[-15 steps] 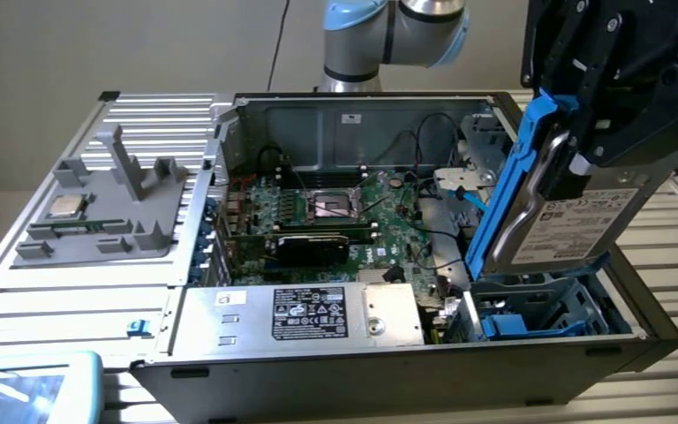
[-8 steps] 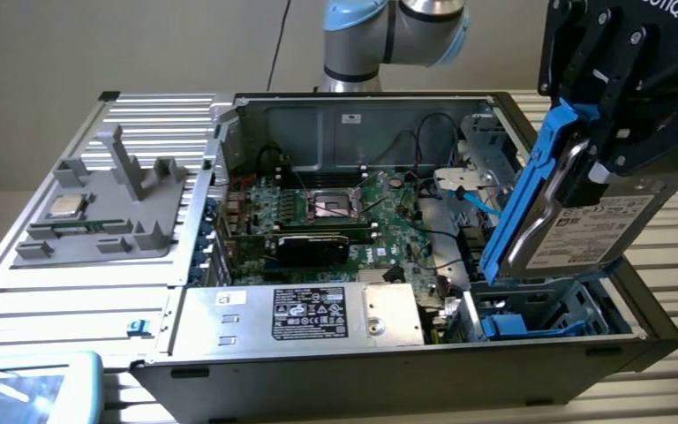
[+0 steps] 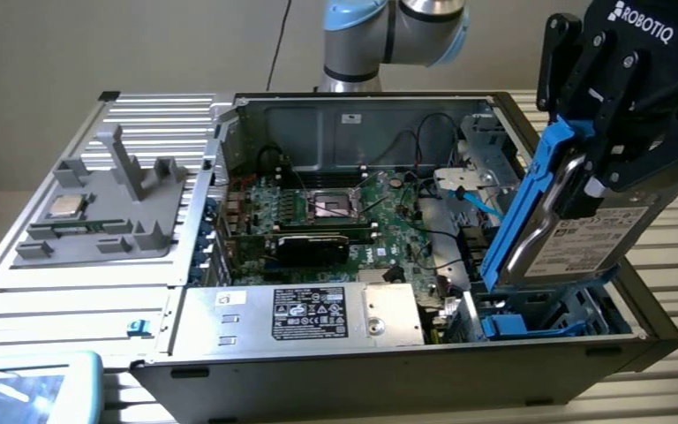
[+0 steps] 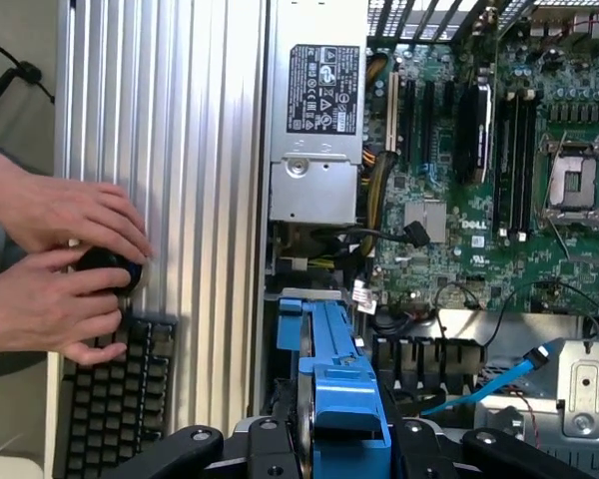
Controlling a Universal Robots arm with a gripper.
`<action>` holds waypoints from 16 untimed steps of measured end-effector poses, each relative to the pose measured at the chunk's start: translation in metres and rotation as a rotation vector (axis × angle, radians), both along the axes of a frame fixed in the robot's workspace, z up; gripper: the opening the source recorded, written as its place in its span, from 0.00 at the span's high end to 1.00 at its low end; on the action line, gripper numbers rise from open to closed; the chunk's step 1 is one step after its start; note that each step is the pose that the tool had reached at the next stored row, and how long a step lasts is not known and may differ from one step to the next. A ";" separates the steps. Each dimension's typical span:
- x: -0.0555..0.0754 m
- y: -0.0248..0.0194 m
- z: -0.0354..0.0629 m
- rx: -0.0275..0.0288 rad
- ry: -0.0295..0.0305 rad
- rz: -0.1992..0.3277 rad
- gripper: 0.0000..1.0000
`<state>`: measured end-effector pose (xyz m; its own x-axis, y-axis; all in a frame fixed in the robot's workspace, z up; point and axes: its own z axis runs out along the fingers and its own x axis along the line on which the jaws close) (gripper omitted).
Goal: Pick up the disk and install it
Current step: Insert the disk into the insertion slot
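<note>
**Disk on edge over the bay**

My gripper (image 3: 590, 172) is clamped on the disk (image 3: 581, 238), with the fingers across its upper part. The disk hangs on edge, tilted, its blue carrier (image 3: 525, 212) facing the motherboard (image 3: 339, 208). Its lower end is at the mouth of the blue bay (image 3: 539, 325), in the corner of the case (image 3: 351, 375) at the exterior view's right. I cannot tell whether it has entered.

To seat it well, I judge I must square the carrier with the bay's rails, steer clear of the blue cable (image 3: 480, 205) just beside it, and descend slowly without forcing. A person's hands (image 4: 60, 269) rest by a keyboard (image 4: 110, 399), outside the case.
</note>
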<state>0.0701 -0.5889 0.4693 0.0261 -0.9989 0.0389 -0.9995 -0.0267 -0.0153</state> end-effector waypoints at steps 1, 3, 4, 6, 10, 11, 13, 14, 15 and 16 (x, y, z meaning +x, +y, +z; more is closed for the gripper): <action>0.000 0.0000 -0.0014 0.0000 0.0000 0.000 0.63; 0.001 0.0000 -0.0038 0.0001 0.0000 -0.001 0.63; 0.001 0.0000 -0.0050 0.0001 0.0000 -0.001 0.63; 0.002 0.0000 -0.0071 0.0001 0.0000 -0.001 0.63; 0.002 0.0000 -0.0116 0.0001 0.0000 -0.001 0.63; 0.002 0.0000 -0.0126 0.0001 0.0000 -0.001 0.63; 0.003 0.0000 -0.0146 0.0002 0.0000 -0.002 0.63; 0.004 0.0000 -0.0155 0.0004 0.0000 -0.002 0.63; 0.004 0.0000 -0.0165 0.0005 0.0000 -0.002 0.63; 0.005 0.0000 -0.0174 0.0010 0.0000 -0.002 0.63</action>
